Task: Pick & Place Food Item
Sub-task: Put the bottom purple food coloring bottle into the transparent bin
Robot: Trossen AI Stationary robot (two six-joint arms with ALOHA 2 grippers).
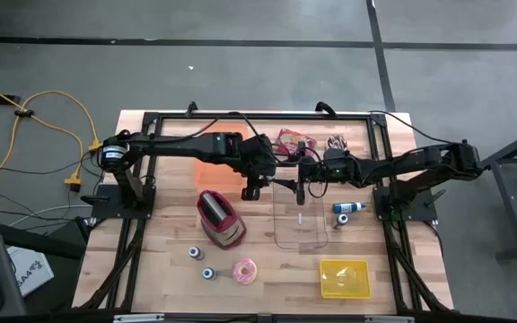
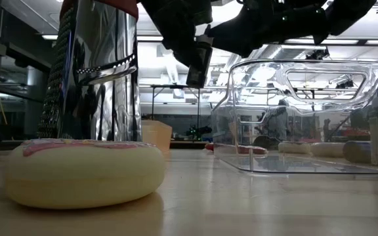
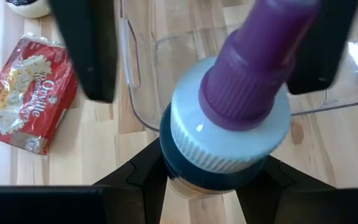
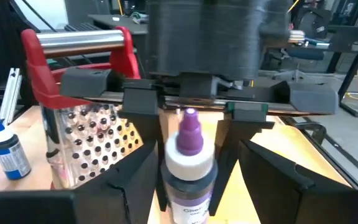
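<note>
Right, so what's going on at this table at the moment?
The two arms have met in mid-air over the middle of the table, above the clear tub. The left tool grips the body of a small bottle with a white cap and purple nozzle. The right tool faces it, open, with its fingers on either side of the nozzle. It looks like a handover from one arm to the other, not yet completed.

- Red popcorn bag [image 3: 28, 93] reads "Orville Redenbacher's", the second word only partly legible.
- Bottle [image 4: 188, 180] label: letters start "Ch", the rest unreadable.
</note>
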